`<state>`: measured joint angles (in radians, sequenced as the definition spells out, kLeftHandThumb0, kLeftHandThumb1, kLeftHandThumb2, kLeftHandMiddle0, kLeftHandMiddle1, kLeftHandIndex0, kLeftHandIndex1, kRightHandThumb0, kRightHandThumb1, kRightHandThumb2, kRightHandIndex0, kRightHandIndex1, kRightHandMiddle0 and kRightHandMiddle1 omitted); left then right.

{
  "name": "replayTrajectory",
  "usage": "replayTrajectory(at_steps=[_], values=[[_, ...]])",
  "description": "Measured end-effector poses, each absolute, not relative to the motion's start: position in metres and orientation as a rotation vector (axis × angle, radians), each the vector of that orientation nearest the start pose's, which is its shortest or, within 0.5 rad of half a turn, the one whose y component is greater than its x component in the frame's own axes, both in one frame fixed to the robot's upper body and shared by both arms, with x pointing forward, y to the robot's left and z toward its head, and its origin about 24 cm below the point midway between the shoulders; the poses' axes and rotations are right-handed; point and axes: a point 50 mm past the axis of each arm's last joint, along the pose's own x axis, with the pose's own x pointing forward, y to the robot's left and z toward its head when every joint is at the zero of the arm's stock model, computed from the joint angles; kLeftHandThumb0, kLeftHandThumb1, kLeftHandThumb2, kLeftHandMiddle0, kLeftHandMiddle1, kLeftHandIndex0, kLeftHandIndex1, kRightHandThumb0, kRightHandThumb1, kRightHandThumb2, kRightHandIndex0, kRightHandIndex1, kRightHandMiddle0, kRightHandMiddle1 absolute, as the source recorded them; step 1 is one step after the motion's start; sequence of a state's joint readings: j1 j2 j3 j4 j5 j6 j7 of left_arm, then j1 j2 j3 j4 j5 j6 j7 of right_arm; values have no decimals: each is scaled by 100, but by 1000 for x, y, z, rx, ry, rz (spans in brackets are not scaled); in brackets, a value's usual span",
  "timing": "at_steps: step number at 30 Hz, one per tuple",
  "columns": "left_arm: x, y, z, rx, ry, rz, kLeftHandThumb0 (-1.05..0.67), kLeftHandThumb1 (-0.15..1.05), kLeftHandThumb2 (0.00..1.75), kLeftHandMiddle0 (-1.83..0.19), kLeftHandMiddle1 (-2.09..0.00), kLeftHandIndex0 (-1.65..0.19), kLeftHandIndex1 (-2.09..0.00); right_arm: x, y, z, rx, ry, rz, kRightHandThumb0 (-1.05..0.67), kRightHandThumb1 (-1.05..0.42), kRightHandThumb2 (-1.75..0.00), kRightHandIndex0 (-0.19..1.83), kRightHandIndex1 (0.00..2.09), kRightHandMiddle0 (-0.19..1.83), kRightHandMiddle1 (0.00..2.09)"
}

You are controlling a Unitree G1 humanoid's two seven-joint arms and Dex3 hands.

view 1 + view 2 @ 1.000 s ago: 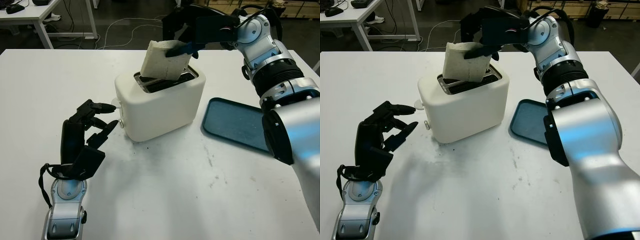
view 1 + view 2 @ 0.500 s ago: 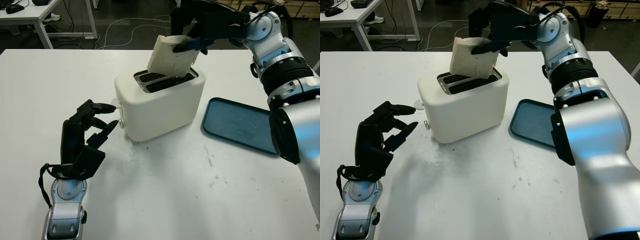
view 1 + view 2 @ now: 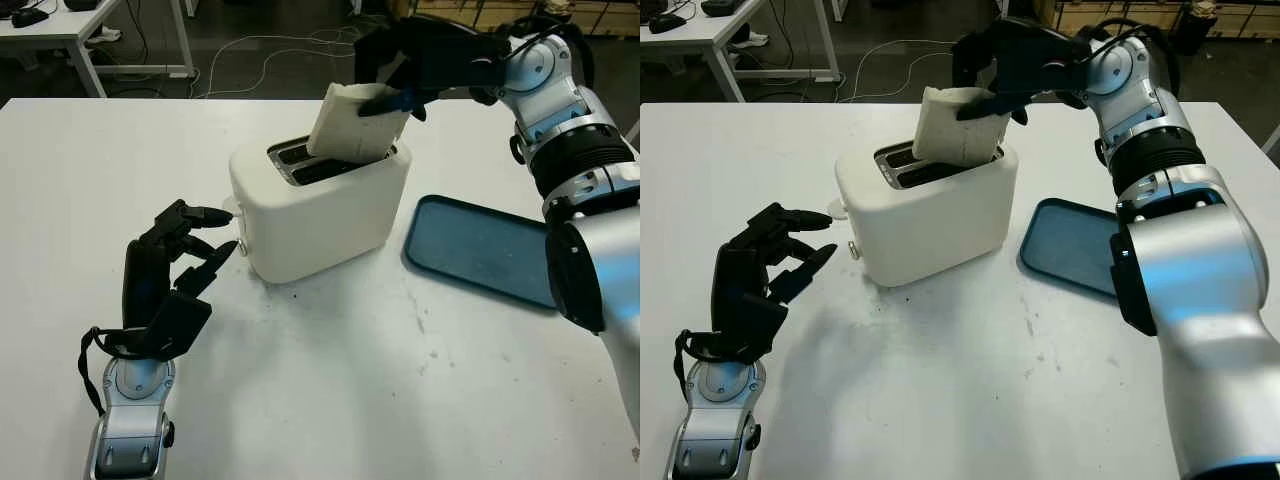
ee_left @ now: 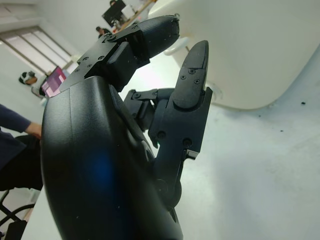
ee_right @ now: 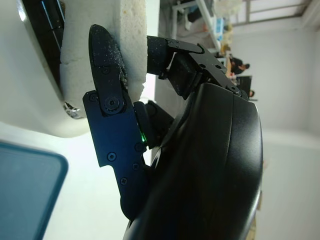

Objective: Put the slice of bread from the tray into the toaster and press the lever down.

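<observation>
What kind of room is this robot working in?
Probably a lab or office workspace, not a kitchen: the toaster sits on a plain white table, cables trail over the dark floor, and another white desk stands behind.

Even, bright overhead light falls on the matte white worktop (image 3: pixel 330 390), and the head views are sharp from edge to edge. Shadows are soft: a faint grey patch lies on the worktop beside the black left hand (image 3: pixel 170 265), and a darker narrow band sits under the glossy cream plastic toaster (image 3: pixel 320 205) just beyond that hand's fingertips. The silver shells of the right arm carry blue-tinted highlights behind the black right hand (image 3: pixel 425 60). In the left wrist view the hand's shell is blurred with a blue sheen, while the worktop past its fingers is washed out. In the right wrist view the background behind the hand is overexposed and hazy.
</observation>
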<state>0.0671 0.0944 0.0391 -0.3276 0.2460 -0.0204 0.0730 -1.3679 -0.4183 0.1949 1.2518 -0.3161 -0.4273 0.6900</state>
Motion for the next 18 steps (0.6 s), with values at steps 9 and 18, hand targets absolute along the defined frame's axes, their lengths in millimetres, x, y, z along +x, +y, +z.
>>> replayTrajectory(at_steps=[9,18], values=[[234,176,107,335,-290,147,-22,92,13,-58,-151,-58,-96,412,-144,251,-805,-140,809,-56,-92,-17,115,175,98,175],[234,175,107,355,-287,151,-23,92,13,-58,-152,-58,-94,412,-142,248,-871,-127,807,-58,-92,-17,116,175,99,175]])
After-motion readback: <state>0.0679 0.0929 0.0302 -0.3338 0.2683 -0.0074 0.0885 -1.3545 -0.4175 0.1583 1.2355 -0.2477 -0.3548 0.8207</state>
